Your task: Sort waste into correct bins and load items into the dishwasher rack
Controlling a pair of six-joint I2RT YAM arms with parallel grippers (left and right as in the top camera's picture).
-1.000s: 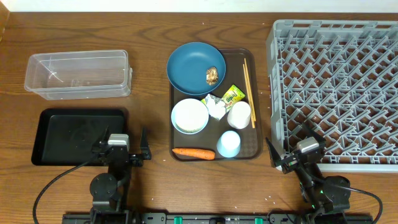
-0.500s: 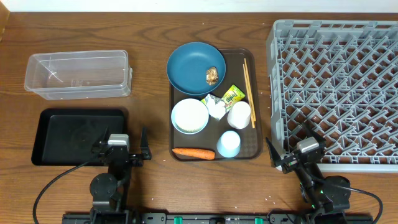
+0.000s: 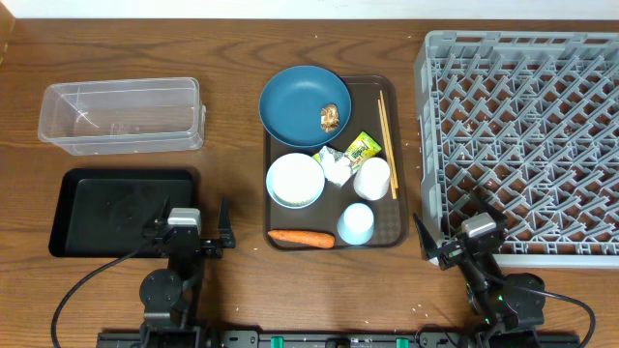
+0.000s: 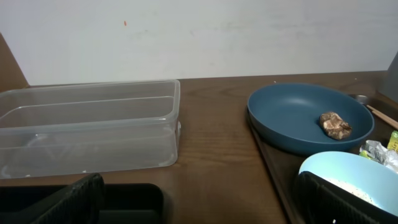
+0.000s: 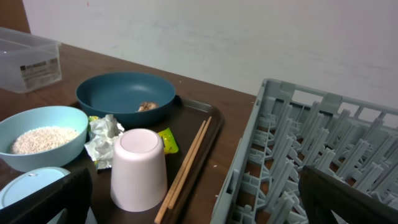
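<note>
Both claws stand released, jaws wide and empty, at the near table edge: the left gripper [image 3: 189,217] by the black tray [image 3: 106,208], the right gripper [image 3: 456,220] at the grey rack [image 3: 522,135]. Between them the brown serving tray [image 3: 400,235] carries the blue plate [image 3: 295,101] with a brown lump [image 3: 331,117], the bowl [image 3: 295,180] of rice [image 5: 38,139], crumpled paper [image 3: 337,171], wrapper [image 3: 363,148], whitish cup [image 3: 372,178], pale blue cup [image 3: 355,223], chopsticks [image 3: 386,130] and carrot [image 3: 301,237]. The clear tub [image 3: 121,116] lies beyond the black tray.

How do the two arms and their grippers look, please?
Both arms are black with a silver block near the wrist. The left gripper and right gripper have thin dark fingers. A black cable loops out from each base.
</note>
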